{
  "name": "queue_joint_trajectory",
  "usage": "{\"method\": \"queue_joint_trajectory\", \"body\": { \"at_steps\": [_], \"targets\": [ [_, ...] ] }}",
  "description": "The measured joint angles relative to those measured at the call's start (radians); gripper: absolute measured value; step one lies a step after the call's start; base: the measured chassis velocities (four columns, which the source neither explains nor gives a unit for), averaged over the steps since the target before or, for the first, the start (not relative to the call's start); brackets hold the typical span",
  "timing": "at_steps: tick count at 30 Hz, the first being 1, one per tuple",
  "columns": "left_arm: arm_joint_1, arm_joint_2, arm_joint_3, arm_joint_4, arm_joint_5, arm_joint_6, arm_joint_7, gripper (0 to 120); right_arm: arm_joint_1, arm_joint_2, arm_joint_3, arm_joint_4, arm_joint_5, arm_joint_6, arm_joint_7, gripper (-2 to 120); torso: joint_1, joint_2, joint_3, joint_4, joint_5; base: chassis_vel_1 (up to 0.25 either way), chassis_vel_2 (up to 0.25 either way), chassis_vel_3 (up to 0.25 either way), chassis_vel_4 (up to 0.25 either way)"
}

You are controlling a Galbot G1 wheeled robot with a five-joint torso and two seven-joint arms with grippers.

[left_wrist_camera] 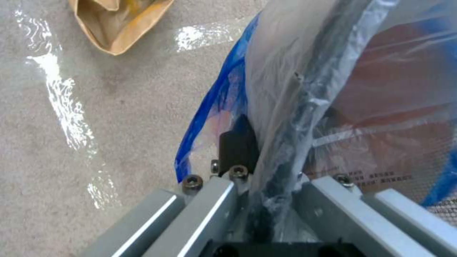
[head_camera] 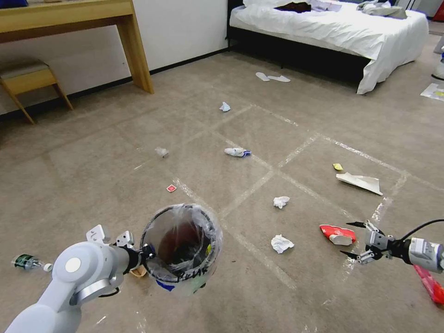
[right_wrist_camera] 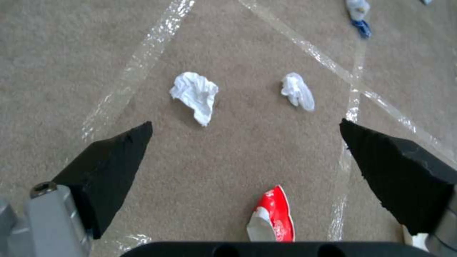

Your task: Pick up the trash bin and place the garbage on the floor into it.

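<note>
The trash bin [head_camera: 180,243], round with a clear liner and dark reddish inside, is held above the floor [head_camera: 92,185] at the lower left. My left gripper [head_camera: 143,253] is shut on its rim [left_wrist_camera: 295,117]; the gripper [left_wrist_camera: 271,150] pinches liner and rim together. My right gripper [head_camera: 351,239] hangs open low over the carpet, just right of a red-and-white wrapper [head_camera: 337,234]. Between its fingertips [right_wrist_camera: 247,132] lies bare carpet, with the wrapper [right_wrist_camera: 271,217] close by and two crumpled white tissues [right_wrist_camera: 195,94] [right_wrist_camera: 297,91] beyond. Those tissues [head_camera: 281,243] [head_camera: 280,201] lie between bin and right gripper.
More litter: white paper scrap [head_camera: 360,181], blue-and-white wad [head_camera: 237,152], small red piece [head_camera: 171,188], bottle [head_camera: 27,262], brown paper container beside the bin, red wrapper [head_camera: 430,284]. A bed [head_camera: 333,27], wooden desk [head_camera: 134,51], stool [head_camera: 27,78] and slippers [head_camera: 273,77] stand at the back.
</note>
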Motion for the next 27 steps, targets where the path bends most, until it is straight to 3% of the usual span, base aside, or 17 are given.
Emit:
{"method": "queue_joint_trajectory", "body": {
  "at_steps": [6,11,13,14,16,18,23,27],
  "targets": [
    [0.020,-0.007,-0.009,-0.006,0.011,0.001,0.000,0,0.091,0.008,-0.090,-0.033,-0.016,0.000,0.002,100,0.000,0.000,0.000,-0.0001,-0.0002,0.000,0.000,0.000,0.000],
    [0.033,-0.008,-0.022,-0.007,0.022,0.001,0.000,0,0.331,0.063,-0.352,-0.159,-0.010,0.024,-0.033,100,0.000,0.000,0.000,-0.0001,0.0001,0.000,0.000,0.000,0.000],
    [0.035,-0.009,-0.025,-0.006,0.024,0.001,0.000,0,0.361,0.076,-0.383,-0.182,-0.009,0.026,-0.043,100,0.000,0.000,0.000,-0.0002,0.0005,0.000,0.000,0.000,0.000],
    [0.041,-0.011,-0.029,-0.001,0.031,0.001,0.000,0,0.454,0.116,-0.469,-0.258,-0.010,0.039,-0.068,100,0.000,0.000,0.000,-0.0003,0.0003,0.000,0.000,0.000,0.000],
    [0.044,-0.012,-0.031,0.001,0.035,0.001,0.000,0,0.494,0.134,-0.504,-0.290,-0.013,0.047,-0.080,100,0.000,0.000,0.000,-0.0003,-0.0003,0.000,0.000,0.000,0.000],
    [0.053,-0.012,-0.036,0.011,0.051,0.001,0.001,0,0.638,0.217,-0.628,-0.423,-0.032,0.072,-0.104,100,0.000,0.000,0.000,0.0005,-0.0001,0.000,0.000,0.000,0.000],
    [0.051,-0.016,-0.041,0.025,0.058,-0.003,0.001,0,0.738,0.322,-0.730,-0.569,-0.036,0.068,-0.119,100,0.000,0.000,0.000,0.0000,0.0005,0.000,0.000,0.000,0.000],
    [0.048,-0.018,-0.043,0.040,0.067,-0.005,0.001,0,0.811,0.421,-0.776,-0.738,-0.093,0.058,-0.061,100,0.000,0.000,0.000,-0.0002,-0.0003,0.000,0.000,0.000,0.000]
  ]
}}
